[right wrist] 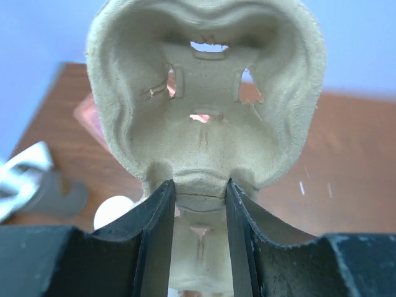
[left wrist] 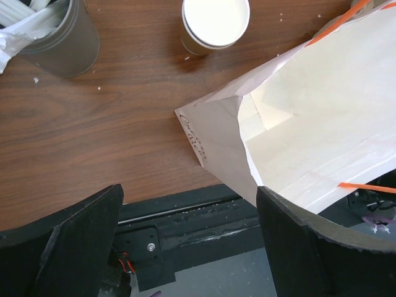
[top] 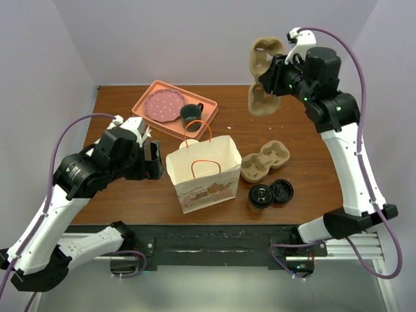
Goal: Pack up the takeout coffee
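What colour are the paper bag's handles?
Orange handles, clearest in the top external view.

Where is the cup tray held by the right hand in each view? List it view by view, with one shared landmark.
Top view: the cup tray is up in the air at upper right, in the right hand.
Left wrist view: not in it.
Right wrist view: it fills the middle, pinched at its lower edge by the hand.
Shared landmark: the brown table, seen in all three views.
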You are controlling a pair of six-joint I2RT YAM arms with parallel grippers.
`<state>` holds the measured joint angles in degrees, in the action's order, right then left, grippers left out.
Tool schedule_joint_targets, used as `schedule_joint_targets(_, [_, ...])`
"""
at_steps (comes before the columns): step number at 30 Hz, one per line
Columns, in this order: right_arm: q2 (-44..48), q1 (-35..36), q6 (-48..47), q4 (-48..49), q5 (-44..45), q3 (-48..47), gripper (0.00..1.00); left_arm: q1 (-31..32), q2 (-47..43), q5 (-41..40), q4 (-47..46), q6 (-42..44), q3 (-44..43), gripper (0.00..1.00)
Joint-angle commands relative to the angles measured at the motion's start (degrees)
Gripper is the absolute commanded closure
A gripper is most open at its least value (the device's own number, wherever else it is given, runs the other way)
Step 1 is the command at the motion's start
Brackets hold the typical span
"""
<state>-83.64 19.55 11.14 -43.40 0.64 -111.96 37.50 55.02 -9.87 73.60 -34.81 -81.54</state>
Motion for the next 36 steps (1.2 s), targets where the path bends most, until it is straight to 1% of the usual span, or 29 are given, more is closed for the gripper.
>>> schedule_joint_targets(1, [2.5, 0.4, -16.8, 7.0, -23.8, -2.1, 0.75, -0.4, 0.0, -0.9, -2.9, 1.1, -3.8, 0.06])
schedule_joint_targets(2, [2.6, 0.5, -17.5, 7.4, -25.8, -2.2, 0.75, -0.4, 0.1, -0.8, -2.5, 1.4, -4.3, 0.06])
schedule_joint_targets(3, [3.0, 0.5, -18.0, 8.8, -30.4, -2.4, 0.75, -0.4, 0.6, -0.8, -2.2, 1.4, -4.9, 0.06])
schedule_joint_targets(5, [3.2, 0.5, -18.5, 10.1, -35.2, -2.6, 0.74, -0.4, 0.9, -0.9, -1.5, 1.4, -6.4, 0.06])
schedule_joint_targets(6, [3.4, 0.7, -19.2, 10.7, -39.4, -2.8, 0.75, -0.3, 1.0, -1.0, -1.4, 1.4, -6.7, 0.06])
schedule_joint_targets(8, [3.7, 1.0, -20.1, 11.3, -43.6, -2.2, 0.73, -0.3, 1.3, -1.6, -1.0, 0.6, -7.6, 0.06])
schedule_joint_targets(9, [3.8, 1.4, -21.1, 12.1, -47.5, -1.7, 0.73, -0.4, 2.0, -1.6, -0.6, 0.1, -7.9, 0.06])
schedule_joint_targets(11, [3.4, 3.1, -22.2, 11.9, -50.2, -1.4, 0.73, -0.3, 3.1, -1.2, 0.8, -1.6, -9.8, 0.07])
schedule_joint_targets(13, [2.6, 3.8, -23.4, 10.4, -54.0, -2.2, 0.73, -0.4, 3.6, -0.5, 1.3, -2.5, -10.2, 0.07])
schedule_joint_targets(15, [2.9, 4.4, -25.7, 9.2, -55.9, -1.5, 0.73, -0.4, 3.5, -0.2, 1.4, -4.1, -10.1, 0.08])
schedule_joint_targets(17, [4.2, 4.8, -27.9, 9.8, -59.8, 1.3, 0.75, -0.3, 3.2, 0.4, 1.4, -6.3, -9.9, 0.09])
schedule_joint_targets(20, [5.7, 5.8, -30.2, 10.4, -61.4, 4.6, 0.76, -0.3, 2.6, 0.6, 0.8, -9.0, -9.3, 0.1])
schedule_joint_targets(21, [5.8, 6.0, -32.6, 9.6, -62.3, 5.2, 0.76, -0.4, 2.3, 0.7, 0.6, -9.3, -9.3, 0.11])
schedule_joint_targets(23, [6.2, 7.0, -34.4, 7.8, -61.9, 7.1, 0.76, -0.4, 1.9, 0.6, 0.3, -10.4, -9.2, 0.11])
schedule_joint_targets(24, [6.1, 7.5, -37.0, 6.7, -61.3, 7.6, 0.76, -0.4, 1.8, 0.6, 0.3, -10.6, -9.2, 0.11])
schedule_joint_targets(27, [5.2, 10.1, -43.3, 0.5, -58.8, 7.8, 0.76, -0.3, 1.7, 0.6, 0.2, -11.4, -8.3, 0.11])
schedule_joint_targets(29, [4.7, 12.3, -45.8, -3.6, -57.1, 6.8, 0.76, -0.3, 1.2, 0.9, -0.1, -12.2, -6.4, 0.11])
schedule_joint_targets(31, [4.0, 13.7, -49.4, -6.3, -53.0, 6.0, 0.76, -0.4, 0.3, 1.7, -0.8, -13.0, -3.7, 0.11])
schedule_joint_targets(32, [3.7, 15.0, -51.3, -10.2, -51.9, 5.4, 0.76, -0.3, -0.2, 2.0, -1.9, -13.6, -2.8, 0.11])
schedule_joint_targets(33, [3.3, 15.7, -53.7, -11.3, -50.3, 5.3, 0.76, -0.3, -0.9, 2.3, -2.4, -14.0, -2.1, 0.12])
schedule_joint_targets(34, [3.2, 16.3, -54.5, -12.1, -47.5, 5.9, 0.76, -0.3, -1.1, 2.7, -2.8, -14.1, -0.8, 0.12])
schedule_joint_targets(36, [2.8, 18.2, -56.3, -13.7, -45.0, 6.2, 0.76, -0.4, -1.1, 2.8, -3.2, -14.4, -0.4, 0.13])
